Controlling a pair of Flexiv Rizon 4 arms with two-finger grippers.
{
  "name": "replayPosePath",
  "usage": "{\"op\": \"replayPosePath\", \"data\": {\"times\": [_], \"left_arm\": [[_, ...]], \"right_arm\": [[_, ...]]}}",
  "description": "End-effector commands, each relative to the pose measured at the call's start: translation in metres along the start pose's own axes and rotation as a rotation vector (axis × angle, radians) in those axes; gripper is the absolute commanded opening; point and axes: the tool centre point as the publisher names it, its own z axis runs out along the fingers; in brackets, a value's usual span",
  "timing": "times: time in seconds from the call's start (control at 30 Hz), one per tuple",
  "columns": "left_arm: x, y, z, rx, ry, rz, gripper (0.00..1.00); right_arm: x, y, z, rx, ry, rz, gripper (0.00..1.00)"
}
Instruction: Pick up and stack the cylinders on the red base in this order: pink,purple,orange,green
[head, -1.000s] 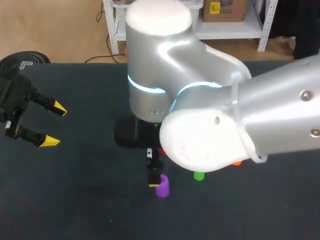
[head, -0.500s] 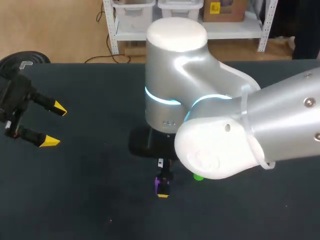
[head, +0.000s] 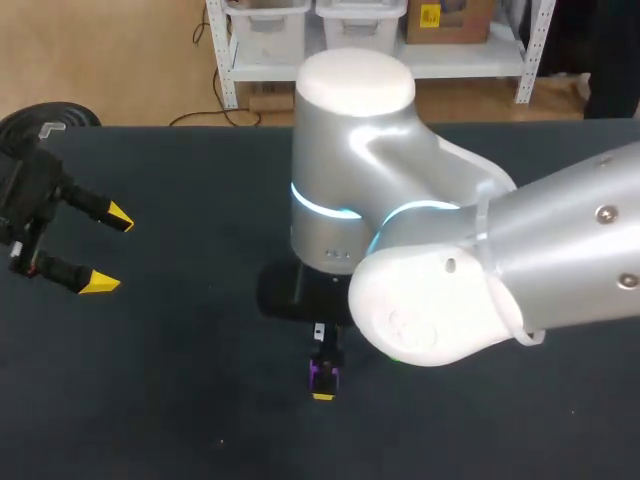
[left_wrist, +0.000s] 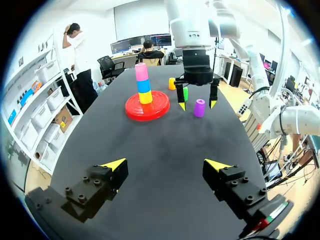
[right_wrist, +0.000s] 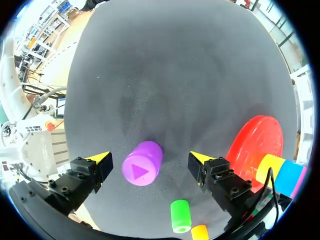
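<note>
The purple cylinder (right_wrist: 142, 163) stands upright on the table, between the fingers of my right gripper (right_wrist: 149, 158). The jaws are wide open and touch neither side of it. The red base (left_wrist: 148, 106) carries a stack of a yellow, a blue and a pink cylinder (left_wrist: 141, 72), pink on top. A green cylinder (right_wrist: 180, 216) and an orange cylinder (right_wrist: 199, 232) stand beside the base, behind the right gripper. My left gripper (head: 108, 250) hangs open and empty at the table's left side, far from everything. In the head view only a bit of the purple cylinder (head: 320, 374) shows under my right arm.
My right arm (head: 450, 270) spans the middle of the head view and hides the base, the orange cylinder and all but a sliver of the green one there. The dark table (head: 150, 400) stretches bare between the left gripper and the cylinders.
My right arm swung slightly rightward and its gripper came down around the purple cylinder. The orange cylinder and all but a sliver of the green one have gone out of sight under the arm in the head view. The left arm kept still.
</note>
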Motion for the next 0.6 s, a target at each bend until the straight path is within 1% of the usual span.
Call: {"op": "replayPosePath", "data": {"times": [0.03, 0.07, 0.1, 0.13, 0.17, 0.6], "left_arm": [[0.0012, -0.0005, 0.0003, -0.003, -0.003, 0.003, 1.0], [0.0012, -0.0005, 0.0003, -0.003, -0.003, 0.003, 1.0], [0.0012, -0.0005, 0.0003, -0.003, -0.003, 0.003, 1.0], [0.0012, -0.0005, 0.0003, -0.003, -0.003, 0.003, 1.0], [0.0012, -0.0005, 0.0003, -0.003, -0.003, 0.003, 1.0], [0.0012, -0.0005, 0.0003, -0.003, -0.003, 0.003, 1.0]], "right_arm": [[0.0003, -0.0013, 0.0002, 0.0, -0.001, 0.004, 1.0], [0.0004, -0.0013, 0.0, 0.0, -0.005, 0.005, 1.0], [0.0005, -0.0013, 0.0, 0.0, -0.005, 0.004, 0.9], [0.0005, -0.0013, 0.0, 0.0, -0.005, 0.004, 0.34], [0.0004, -0.0012, 0.0001, -0.002, -0.004, 0.002, 0.0], [0.001, -0.001, 0.0031, -0.02, -0.008, 0.005, 0.0]]}}
